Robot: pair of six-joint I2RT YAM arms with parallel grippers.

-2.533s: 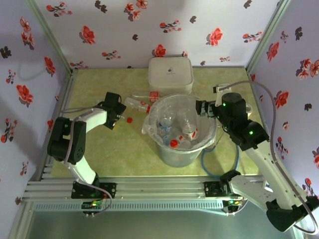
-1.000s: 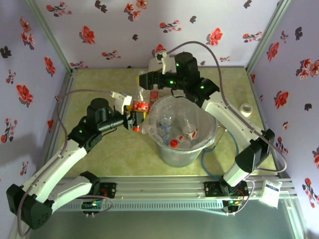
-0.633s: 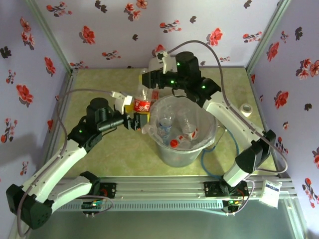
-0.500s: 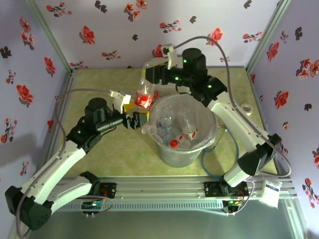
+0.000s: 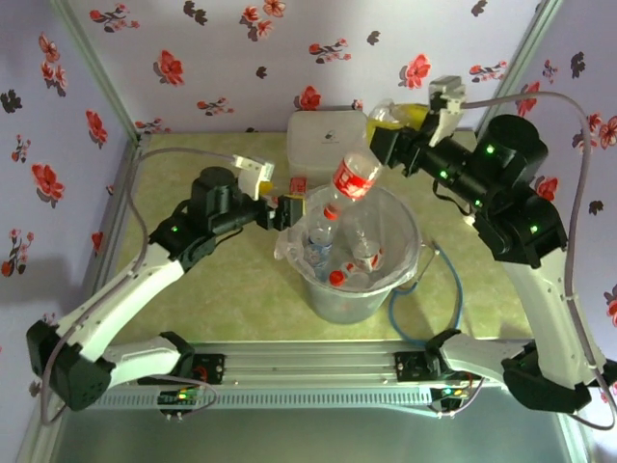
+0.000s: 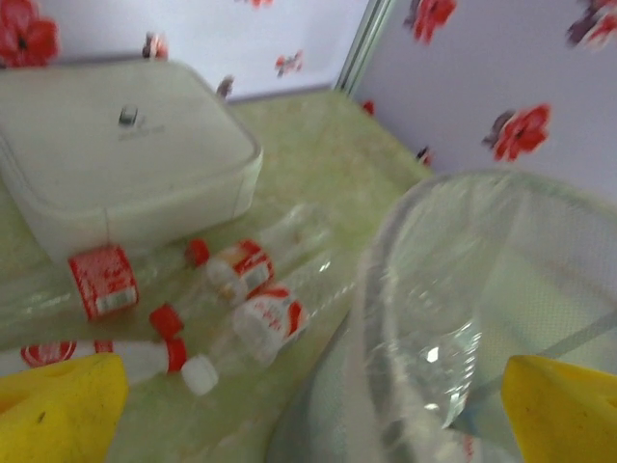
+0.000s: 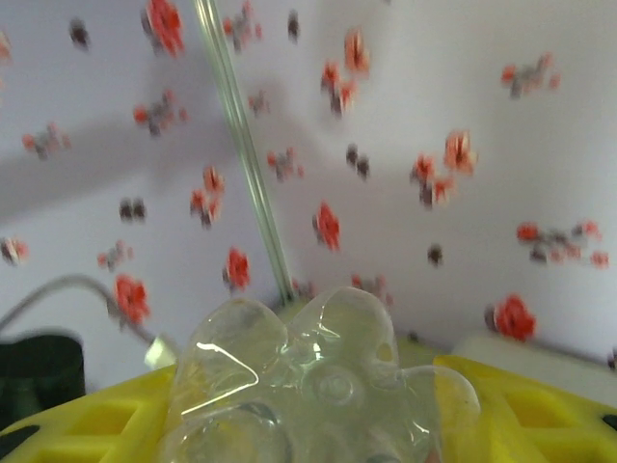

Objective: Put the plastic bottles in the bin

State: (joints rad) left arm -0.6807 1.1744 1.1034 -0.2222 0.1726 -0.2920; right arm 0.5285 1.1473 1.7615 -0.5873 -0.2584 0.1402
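right jaws pinch a red-labelled bottle [image 5: 353, 177] by its base, neck-down above the bin [image 5: 349, 301]. left jaws spread wide beside the bin's left rim.

A pale green marbled bench [image 5: 241, 289] stands boxed in by walls [image 5: 241, 58] of lilac paper with red and dark flowers. Metal posts [image 5: 96, 72] rise at its far corners; a ribbed rail [image 5: 308, 365] lines its near edge.
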